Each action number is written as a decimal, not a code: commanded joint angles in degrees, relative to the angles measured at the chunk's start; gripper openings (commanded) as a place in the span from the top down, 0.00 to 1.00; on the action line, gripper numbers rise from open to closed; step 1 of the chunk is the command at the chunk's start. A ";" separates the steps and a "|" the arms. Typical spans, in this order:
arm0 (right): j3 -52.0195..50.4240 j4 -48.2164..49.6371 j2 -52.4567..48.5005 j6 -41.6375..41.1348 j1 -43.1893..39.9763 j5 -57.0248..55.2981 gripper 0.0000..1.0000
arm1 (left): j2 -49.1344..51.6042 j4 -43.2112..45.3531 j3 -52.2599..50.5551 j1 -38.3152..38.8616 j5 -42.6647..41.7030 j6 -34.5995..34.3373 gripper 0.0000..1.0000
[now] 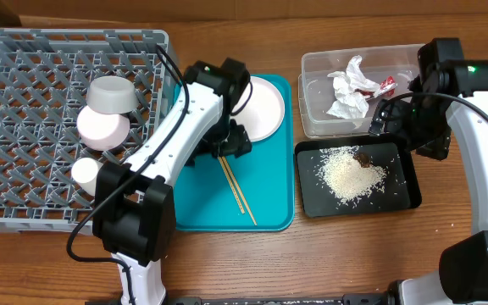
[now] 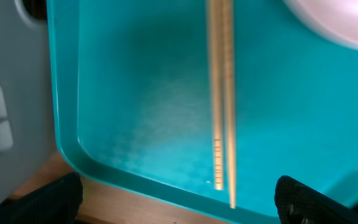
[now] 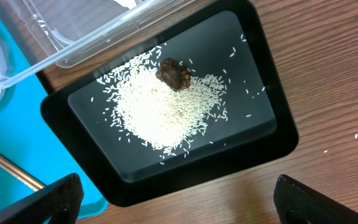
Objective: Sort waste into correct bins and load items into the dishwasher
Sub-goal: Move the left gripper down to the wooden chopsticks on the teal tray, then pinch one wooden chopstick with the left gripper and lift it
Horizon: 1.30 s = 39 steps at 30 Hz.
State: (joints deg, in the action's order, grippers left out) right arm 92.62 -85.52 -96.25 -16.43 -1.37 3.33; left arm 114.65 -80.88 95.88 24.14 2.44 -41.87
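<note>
Two chopsticks (image 2: 222,93) on teal tray (image 2: 135,112), ends between wide-spread, empty left fingers (image 2: 48,199)

White rice (image 3: 166,112) (one brown bit (image 3: 174,74)) on black tray (image 3: 253,162); teal tray (image 2: 142,106), tan chopsticks (image 2: 222,93).

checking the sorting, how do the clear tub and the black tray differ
The clear tub is see-through and deeper; the black tray is opaque and shallow. The tub holds a crumpled napkin and a red wrapper; the tray holds rice and a brown bit. Both are rectangular.
</note>
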 commanded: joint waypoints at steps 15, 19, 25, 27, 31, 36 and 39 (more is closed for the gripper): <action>0.42 0.09 2.10 0.35 0.00 -0.72 0.00 | -12.63 26.43 -27.69 -1.64 -2.21 7.17 0.00; 0.42 0.07 2.10 0.35 0.00 -0.72 0.00 | -12.61 29.83 -30.86 -1.66 -2.03 7.17 0.00; 0.42 0.07 2.10 0.35 0.00 -0.72 0.00 | -12.48 33.18 -33.11 -1.64 -1.88 7.17 0.00; 0.42 0.07 2.10 0.35 0.00 -0.72 0.00 | -12.24 34.42 -33.81 -1.64 -1.86 7.19 0.00; 0.42 0.07 2.10 0.35 0.00 -0.72 0.00 | -11.37 35.52 -34.95 -1.64 -1.84 7.19 0.00; 0.42 0.07 2.10 0.35 0.00 -0.72 0.00 | -9.90 35.04 -35.01 -1.64 -1.81 7.19 0.00; 0.42 0.07 2.10 0.35 0.00 -0.72 0.00 | -9.86 34.77 -35.04 -1.64 -1.79 7.19 0.00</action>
State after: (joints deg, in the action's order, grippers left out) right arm 92.62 -85.56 -96.16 -16.43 -1.37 2.96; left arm 103.85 -45.82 61.43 22.74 0.82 -35.79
